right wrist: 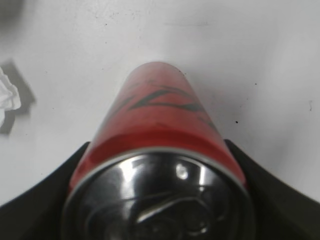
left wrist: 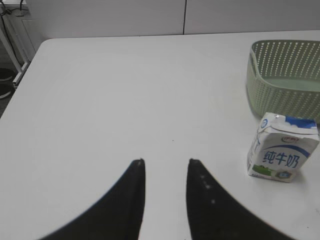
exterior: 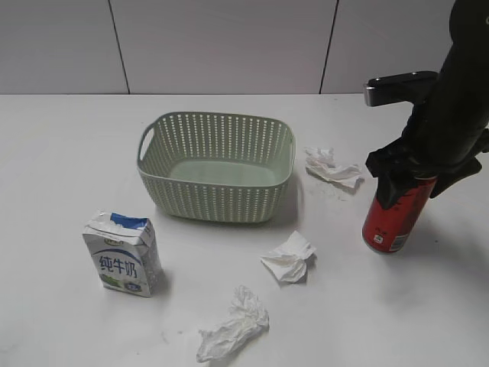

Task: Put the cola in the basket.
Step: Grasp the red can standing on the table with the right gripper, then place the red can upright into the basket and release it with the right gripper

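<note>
The right gripper (exterior: 403,182) has its jaws clenched on the top of the cola (exterior: 395,218), which stands slightly tilted at the right of the desk (exterior: 61,153); whether its base is touching the surface or just off it I cannot tell. The right wrist view shows the dark jaws pressed against both sides of the can near its silver top. The basket (exterior: 216,167) sits well apart to the left, empty, with crumpled tissues (exterior: 290,258) between. The left gripper (left wrist: 165,172) hangs idle over bare desk, jaws released, near the milk carton (left wrist: 282,154). I judge the grasp step done; the next move calls for lifting clear of the basket rim, carrying leftward, then lowering inside.
</note>
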You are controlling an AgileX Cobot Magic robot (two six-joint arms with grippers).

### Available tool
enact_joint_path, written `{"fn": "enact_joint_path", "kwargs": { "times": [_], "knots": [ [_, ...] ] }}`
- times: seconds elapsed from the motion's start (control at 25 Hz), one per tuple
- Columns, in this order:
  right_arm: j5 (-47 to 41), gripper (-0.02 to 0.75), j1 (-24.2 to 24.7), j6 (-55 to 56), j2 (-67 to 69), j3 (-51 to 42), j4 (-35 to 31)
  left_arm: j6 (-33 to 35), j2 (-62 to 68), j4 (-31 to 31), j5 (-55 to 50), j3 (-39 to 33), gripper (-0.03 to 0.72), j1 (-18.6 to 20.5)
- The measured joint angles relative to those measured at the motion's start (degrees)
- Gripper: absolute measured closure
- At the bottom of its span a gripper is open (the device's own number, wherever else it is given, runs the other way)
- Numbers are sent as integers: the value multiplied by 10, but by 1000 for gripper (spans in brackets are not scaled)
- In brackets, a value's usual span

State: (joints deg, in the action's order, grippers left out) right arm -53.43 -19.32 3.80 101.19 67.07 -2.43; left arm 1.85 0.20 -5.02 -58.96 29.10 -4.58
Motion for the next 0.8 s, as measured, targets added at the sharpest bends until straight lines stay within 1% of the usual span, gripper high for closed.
{"fn": "enact_joint_path", "kwargs": {
  "times": [0.2,0.32,0.44,0.64,0.8],
  "knots": [
    [-15,222,0,1,1,10,0,0,0,0,0,0,459,0],
    [-42,222,0,1,3,44,-1,0,0,0,0,0,459,0],
    [-70,222,0,1,5,103,-1,0,0,0,0,0,459,0],
    [-102,222,-3,-6,5,228,-7,0,0,0,0,0,459,0],
    [-108,222,-35,-19,11,318,-6,0,0,0,0,0,459,0]
  ]
}}
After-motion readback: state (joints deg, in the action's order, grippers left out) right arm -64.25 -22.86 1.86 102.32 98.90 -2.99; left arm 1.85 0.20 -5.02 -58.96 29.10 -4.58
